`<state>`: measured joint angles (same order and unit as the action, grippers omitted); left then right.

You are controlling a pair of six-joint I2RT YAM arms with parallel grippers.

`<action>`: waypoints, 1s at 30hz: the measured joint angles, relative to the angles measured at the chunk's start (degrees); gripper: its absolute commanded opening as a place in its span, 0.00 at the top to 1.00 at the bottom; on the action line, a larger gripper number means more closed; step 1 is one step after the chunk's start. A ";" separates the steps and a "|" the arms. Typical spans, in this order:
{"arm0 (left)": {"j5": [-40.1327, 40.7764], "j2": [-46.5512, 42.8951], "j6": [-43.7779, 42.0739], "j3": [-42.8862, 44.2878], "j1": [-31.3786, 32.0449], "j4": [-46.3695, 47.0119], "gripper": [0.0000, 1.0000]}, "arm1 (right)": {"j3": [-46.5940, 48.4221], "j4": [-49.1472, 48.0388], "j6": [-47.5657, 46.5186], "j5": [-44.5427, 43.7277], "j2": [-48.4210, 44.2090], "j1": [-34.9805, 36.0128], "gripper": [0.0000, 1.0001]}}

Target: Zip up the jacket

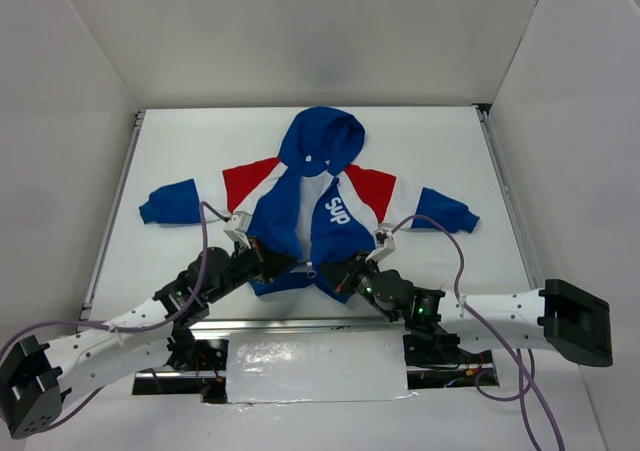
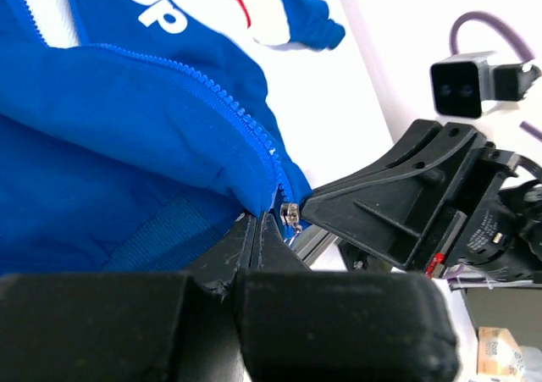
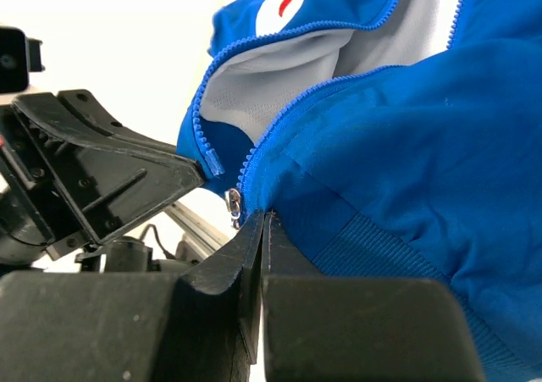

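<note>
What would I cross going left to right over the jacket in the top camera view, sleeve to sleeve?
Across the jacket: blue cuff → red shoulder band → sup lettering → second red shoulder band → other blue cuff.

White table (image 1: 440, 146); white walls (image 1: 320, 31) on three sides; metal rails (image 1: 506, 193) along edges; soft, even light.
</note>
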<state>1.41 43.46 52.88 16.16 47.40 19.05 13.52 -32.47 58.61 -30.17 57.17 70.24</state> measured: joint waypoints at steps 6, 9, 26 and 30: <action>1.27 -3.13 0.00 0.02 0.02 -2.54 1.00 | 0.00 0.96 0.33 -0.04 -3.48 0.00 1.00; 1.36 -3.19 0.00 0.04 0.02 -3.41 1.00 | 0.00 1.73 0.37 -0.07 -4.48 -0.02 1.00; 1.33 -3.43 -0.11 1.38 0.02 -4.92 1.00 | -0.15 2.36 1.46 -0.04 -3.10 -0.02 1.00; 1.31 -4.59 -0.13 1.53 0.02 -4.92 1.00 | -0.15 2.03 1.79 -0.02 -1.53 -0.02 1.00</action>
<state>2.72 38.87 52.75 17.69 47.42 14.13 13.37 -30.44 60.40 -30.20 55.64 70.22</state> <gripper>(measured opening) 0.051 0.007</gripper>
